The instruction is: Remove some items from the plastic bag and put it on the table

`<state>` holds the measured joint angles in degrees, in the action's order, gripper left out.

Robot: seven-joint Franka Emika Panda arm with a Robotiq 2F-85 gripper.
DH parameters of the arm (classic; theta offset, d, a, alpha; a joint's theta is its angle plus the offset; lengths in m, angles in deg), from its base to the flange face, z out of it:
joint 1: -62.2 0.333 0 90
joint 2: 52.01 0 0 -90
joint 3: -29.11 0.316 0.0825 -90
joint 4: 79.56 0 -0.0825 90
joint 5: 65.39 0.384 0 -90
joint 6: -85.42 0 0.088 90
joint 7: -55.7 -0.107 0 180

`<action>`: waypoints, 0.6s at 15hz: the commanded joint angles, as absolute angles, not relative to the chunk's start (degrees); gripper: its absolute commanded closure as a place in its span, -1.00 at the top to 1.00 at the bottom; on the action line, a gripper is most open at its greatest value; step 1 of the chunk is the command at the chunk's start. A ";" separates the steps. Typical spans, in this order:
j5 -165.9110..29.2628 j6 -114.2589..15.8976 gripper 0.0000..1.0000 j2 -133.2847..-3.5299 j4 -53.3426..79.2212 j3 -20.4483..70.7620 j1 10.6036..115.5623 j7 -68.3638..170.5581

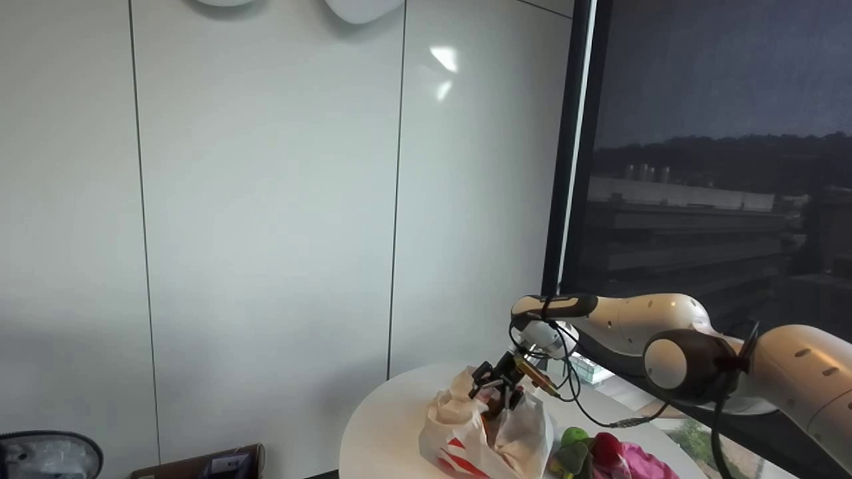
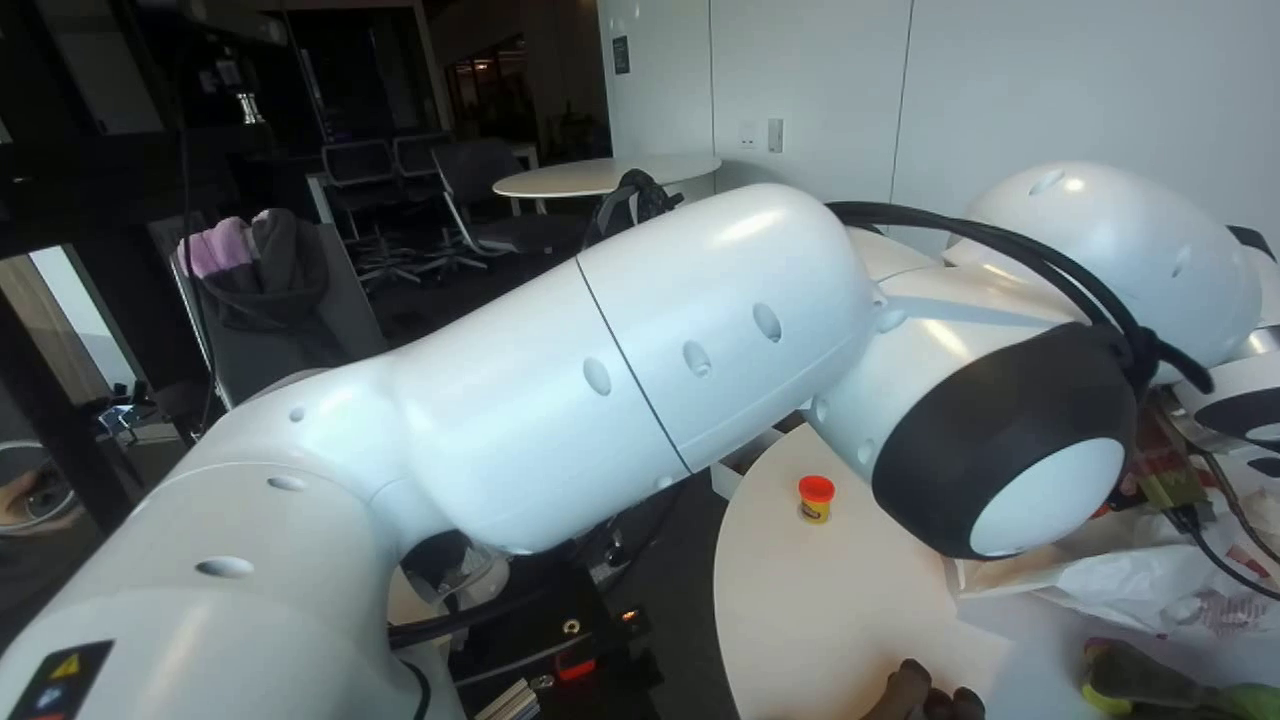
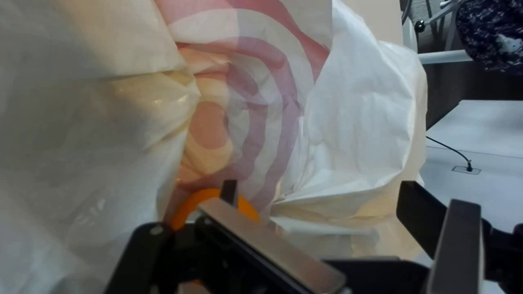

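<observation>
A white plastic bag with red markings [image 1: 459,432] stands open on the round white table [image 1: 379,426]. Part of the bag also shows in an exterior view [image 2: 1130,575], and its crumpled walls with red rings fill much of the wrist view [image 3: 359,134]. My gripper [image 1: 494,398] points down at the bag's mouth. In the wrist view the gripper [image 3: 320,196] is open, with its fingers wide apart and mostly bag wall seen between them. An orange round item [image 3: 192,206] lies in the bag, partly hidden behind one finger. The bag's other contents are hidden.
Green items [image 1: 572,446] and a red and pink item [image 1: 629,459] lie beside the bag. A yellow can with a red lid [image 2: 816,498] stands near the table edge. Dark finger-like shapes [image 2: 915,692] show at the bottom. The arm blocks much of that view.
</observation>
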<state>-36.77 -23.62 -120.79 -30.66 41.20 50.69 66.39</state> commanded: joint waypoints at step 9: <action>-37.57 -22.46 1.00 -121.70 -32.50 40.17 48.04 67.54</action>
<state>-37.01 -23.59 -121.19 -31.68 40.45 48.06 67.45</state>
